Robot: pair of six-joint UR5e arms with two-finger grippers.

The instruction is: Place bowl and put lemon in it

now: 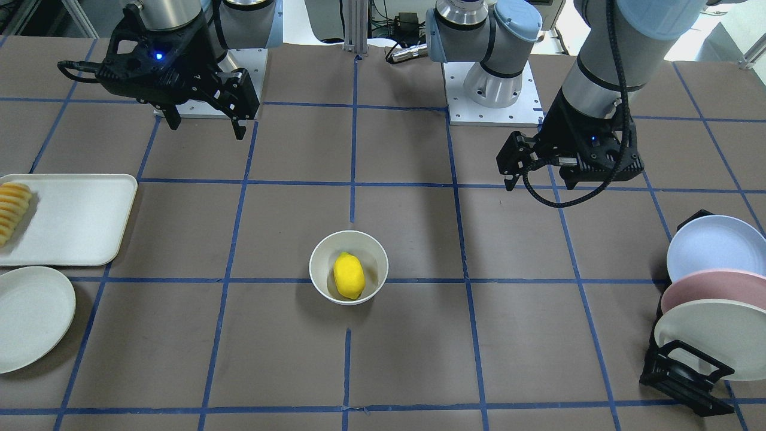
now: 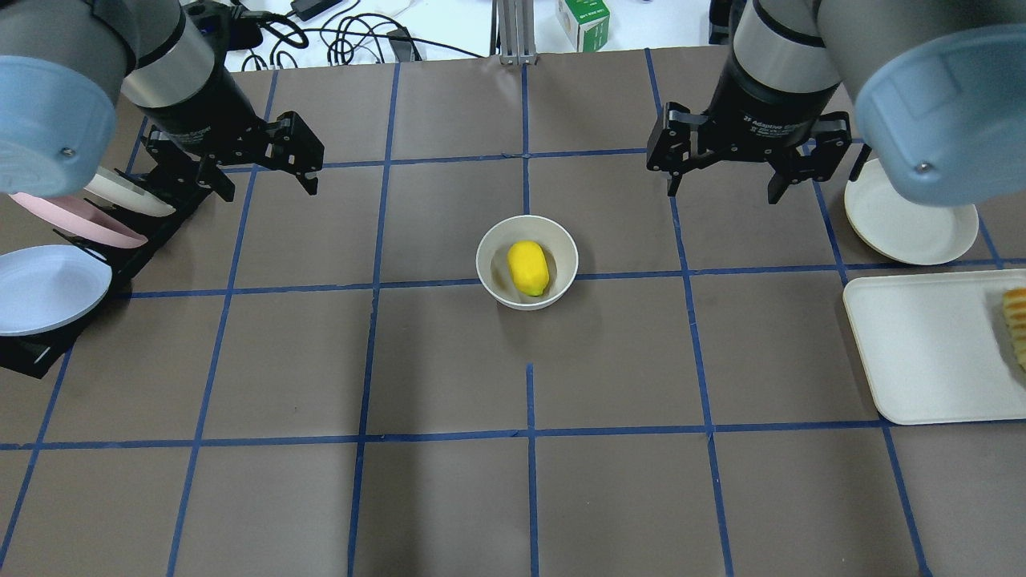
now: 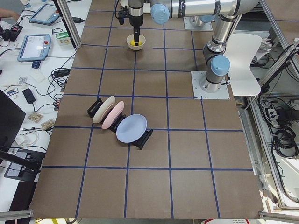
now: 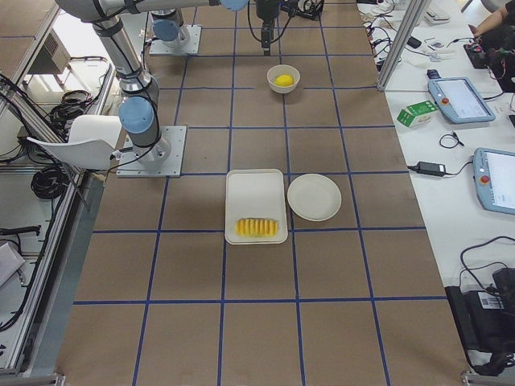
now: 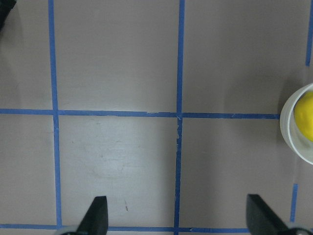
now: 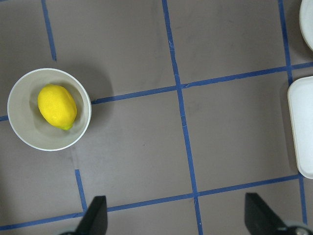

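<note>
**Lemon lies in the bowl at mid-tabletop; both sets of jaws spread and apart from it**

The bowl (image 2: 490,258), glossy off-white, stands upright near the middle of the brown tabletop (image 2: 449,361), just beside a crossing of the blue tape lines. The lemon (image 2: 528,268) lies inside it on its side and rests against the inner wall.

The left arm (image 2: 192,88) holds the left jaws above the tabletop, spread wide with nothing between them. The left wrist view shows both tips far apart over bare brown surface, with the bowl's rim at the frame's right edge. These jaws hang well away from the black rack (image 2: 152,240), which holds a cream plate (image 2: 128,196), a pink plate (image 2: 80,220) and a pale blue plate (image 2: 48,284) on edge.

The right arm (image 2: 781,72) holds the right jaws above the tabletop too, also spread and empty. Its wrist camera looks down on the bowl and lemon, well off to one side. White lettering on the body above these jaws reads in part "2F Adaptive"; the rest cannot be made out.

On the robot's right lie a flat cream plate (image 2: 906,220) and, next to it, a white tray (image 2: 922,353) with ridged orange-yellow sliced food (image 2: 1016,324) at its outer end.

Beyond the tabletop's far edge stands a green and white carton (image 2: 583,20). Its print is too small to read.
</note>
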